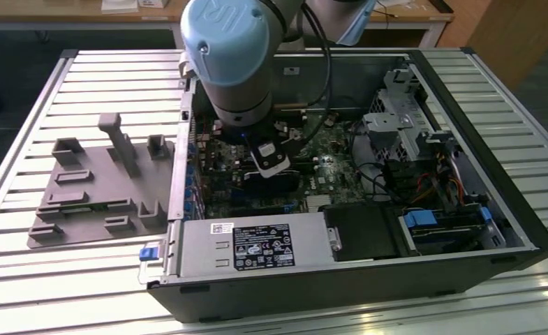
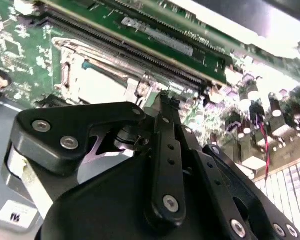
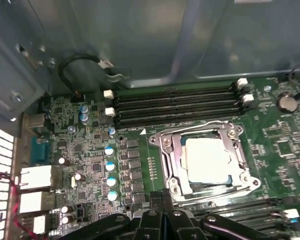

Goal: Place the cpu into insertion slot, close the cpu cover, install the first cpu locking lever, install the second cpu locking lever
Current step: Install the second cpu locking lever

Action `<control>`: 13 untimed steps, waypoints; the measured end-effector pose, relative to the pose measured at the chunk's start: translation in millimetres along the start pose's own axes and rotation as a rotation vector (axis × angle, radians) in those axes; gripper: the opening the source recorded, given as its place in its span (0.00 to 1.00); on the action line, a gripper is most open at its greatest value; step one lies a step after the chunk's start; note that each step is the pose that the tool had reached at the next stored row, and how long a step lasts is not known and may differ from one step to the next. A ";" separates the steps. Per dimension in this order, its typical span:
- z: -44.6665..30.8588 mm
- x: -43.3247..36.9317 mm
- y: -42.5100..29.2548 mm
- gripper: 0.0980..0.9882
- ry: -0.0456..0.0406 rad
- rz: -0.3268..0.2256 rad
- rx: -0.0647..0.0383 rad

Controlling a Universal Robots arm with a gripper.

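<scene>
The arm reached down into the open computer case (image 1: 497,230) in the exterior view, its gripper (image 3: 162,197) clenched with fingertips pressed together and holding nothing, poised just above the green motherboard (image 3: 90,165) beside the socket. In the first wrist view the cpu (image 3: 207,159) sat in the insertion slot (image 3: 176,176) with its silver top showing through the square cut-out of the cpu cover (image 3: 171,159), which lay down over it. Black memory slots (image 3: 175,105) ran alongside the socket.
</scene>
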State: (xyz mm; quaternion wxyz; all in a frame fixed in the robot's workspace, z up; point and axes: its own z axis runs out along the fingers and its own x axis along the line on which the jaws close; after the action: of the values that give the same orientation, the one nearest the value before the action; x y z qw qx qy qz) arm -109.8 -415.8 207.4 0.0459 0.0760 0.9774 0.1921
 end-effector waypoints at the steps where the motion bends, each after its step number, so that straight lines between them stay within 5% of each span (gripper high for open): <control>1: -2.1 -0.2 0.9 0.01 -0.0008 0.000 0.005; 6: -5.5 -5.6 3.3 0.01 -0.0070 0.001 0.037; 13: -3.2 -20.3 6.4 0.01 -0.0103 0.003 0.055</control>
State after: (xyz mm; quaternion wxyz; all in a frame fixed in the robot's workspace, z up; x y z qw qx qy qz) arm -89.3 -414.6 214.0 0.0486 0.0796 0.9819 0.1647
